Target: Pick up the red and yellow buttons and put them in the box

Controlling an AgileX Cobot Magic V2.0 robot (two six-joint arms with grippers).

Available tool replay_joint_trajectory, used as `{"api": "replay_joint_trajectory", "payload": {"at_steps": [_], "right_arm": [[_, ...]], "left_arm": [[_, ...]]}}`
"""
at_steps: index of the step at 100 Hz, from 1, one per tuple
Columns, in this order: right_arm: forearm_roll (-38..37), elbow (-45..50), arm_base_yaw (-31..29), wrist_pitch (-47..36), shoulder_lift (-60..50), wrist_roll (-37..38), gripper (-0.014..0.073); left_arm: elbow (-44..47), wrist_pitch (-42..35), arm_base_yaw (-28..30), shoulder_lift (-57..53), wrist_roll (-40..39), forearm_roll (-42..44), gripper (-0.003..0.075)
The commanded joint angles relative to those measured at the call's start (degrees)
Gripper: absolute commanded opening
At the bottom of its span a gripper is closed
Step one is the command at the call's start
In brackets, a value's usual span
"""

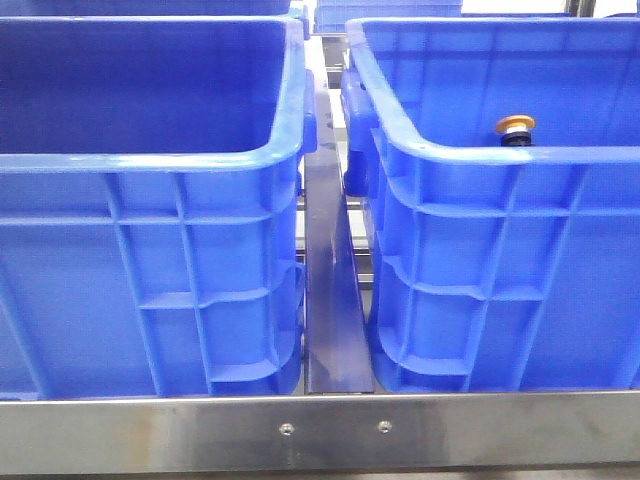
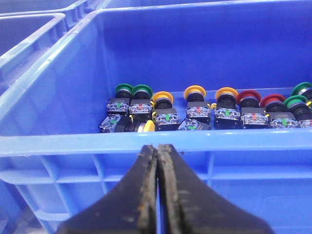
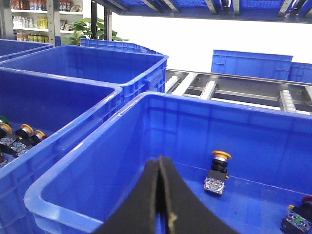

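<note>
crates: two (image 1: pixel 150 250) (image 1: pixel 500 270) sitting side by side.
box contents: one yellow button (image 3: pixel 218 170) standing beyond the clenched right gripper (image 3: pixel 160 168), and a red-capped one at the frame's right edge.
left gripper (image 2: pixel 157 151): hovering clenched, empty, outside the button-filled crate.

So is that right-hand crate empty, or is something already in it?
Not empty. The right crate holds a yellow button standing upright on its floor, and another button, red cap barely visible, sits at the frame's edge.

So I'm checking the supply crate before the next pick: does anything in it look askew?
Mostly tidy: buttons stand upright in a row. Two at the front lie tipped over: a yellow-capped button and a clear contact block.
</note>
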Motion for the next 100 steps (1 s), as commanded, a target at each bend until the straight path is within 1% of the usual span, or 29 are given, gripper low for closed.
{"api": "replay_joint_trajectory", "payload": {"at_steps": [1,14,23,30,39,46,51,53,58,60,65,67,72,79,86,100], "right_arm": [[1.98,-1.44,0.01,-2.11,0.7,-0.48,-0.0058],[1.98,-1.17,3.32,-3.92,0.7,-0.48,-0.0058],[1.82,-0.97,5.18,-10.05,0.7,-0.48,-0.0058],[0.69,-0.97,5.29,-15.66,0.7,-0.48,-0.0058],[-4.54,-0.97,5.29,-21.64,0.7,1.61,-0.0058],[-12.75,-1.08,5.29,-23.2,0.7,9.09,-0.0058],[-22.04,-1.08,5.29,-23.15,0.7,18.39,-0.0058],[-24.67,-1.08,5.29,-22.95,0.7,21.03,-0.0058],[-35.97,-1.08,5.29,-22.56,0.7,32.41,-0.0058],[-38.86,-1.08,5.29,-22.45,0.7,35.44,-0.0058],[-50.64,-1.02,5.16,-22.5,0.7,47.72,-0.0058],[-53.58,-0.96,5.1,-22.57,0.7,50.8,-0.0058],[-64.79,-0.92,4.53,-22.65,0.7,62.07,-0.0058],[-75.33,-0.47,3.64,-23.02,0.7,73.21,-0.0058],[-79.98,0.72,2.89,-24.18,0.7,78.95,-0.0058],[-80.3,5.37,2.23,-27.29,0.36,79.5,-0.0058]], "left_arm": [[1.13,-4.72,-0.28,-1.69,-0.16,-0.59,-0.002],[1.13,-4.72,-0.28,-1.69,-0.16,-0.59,-0.002],[1.13,-4.72,-0.28,-1.69,-0.16,-0.59,-0.002],[1.13,-4.72,-0.28,-1.69,-0.16,-0.59,-0.002],[1.13,-4.72,-0.28,-1.69,-0.16,-0.59,-0.002],[1.13,-4.72,-0.28,-1.69,-0.16,-0.59,-0.002],[1.13,-4.81,-0.28,-1.69,-0.16,-0.59,-0.002],[1.13,-4.81,-0.28,-1.69,-0.16,-0.59,-0.002],[1.13,-4.81,-0.28,-1.69,-0.16,-0.59,-0.002],[1.13,-4.81,-0.28,-1.69,-0.16,-0.59,-0.002],[1.13,-4.81,-0.28,-1.69,-0.16,-0.59,-0.002],[1.13,-4.81,-0.28,-1.69,-0.16,-0.59,-0.002],[1.13,-4.81,-0.28,-1.69,-0.16,-0.59,-0.002],[1.13,-4.81,-0.28,-1.69,-0.16,-0.59,-0.002],[1.13,-4.81,-0.28,-1.69,-0.16,-0.59,-0.002],[1.13,-4.81,-0.28,-1.69,-0.16,-0.59,-0.002]]}}
